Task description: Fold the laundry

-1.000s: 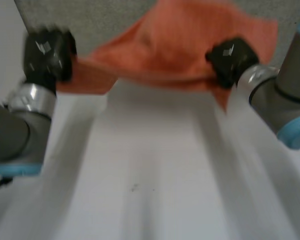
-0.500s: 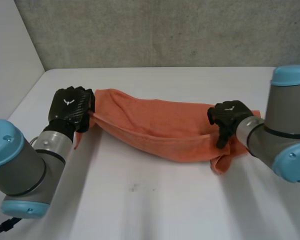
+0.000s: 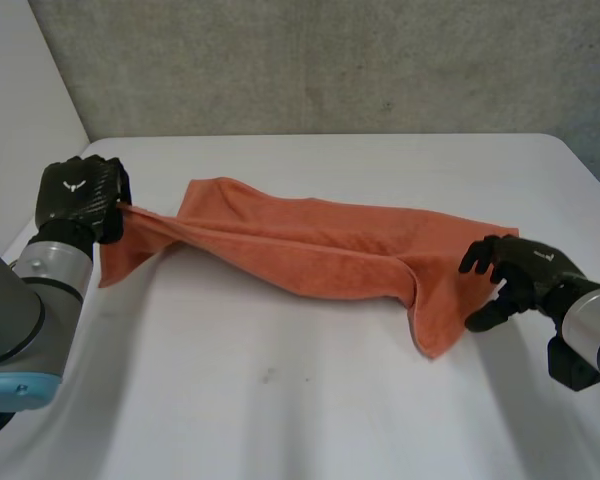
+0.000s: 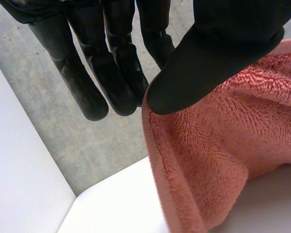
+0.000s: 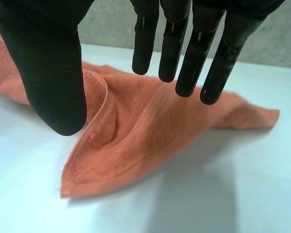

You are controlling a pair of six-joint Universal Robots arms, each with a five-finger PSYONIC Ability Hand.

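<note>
Half a second on, our right hand (image 3: 515, 278) has let go of the orange towel (image 3: 320, 250) and drawn back toward the table's right edge. Our left hand (image 3: 80, 195) has pulled outward to the left, drawing the cloth into a long, low band across the white table (image 3: 310, 400).

In the left wrist view our thumb (image 4: 218, 53) pins the towel's hemmed edge against straight, close-set fingers (image 4: 106, 73), a pinch at the left end. From there a corner hangs down to the tabletop.

The right hand sits just beside the towel's right end. In its wrist view the fingers (image 5: 184, 43) are straight and slightly spread above the cloth, with the thumb held apart and nothing gripped.

The towel runs on a slant from the left hand across the middle of the table. Its right end is doubled into a loose flap that points at the near edge.

We see broad bare tabletop on the near side and a narrower strip between the towel and the grey wall (image 3: 330, 60). The left hand is close to the white side panel (image 3: 20, 120).
</note>
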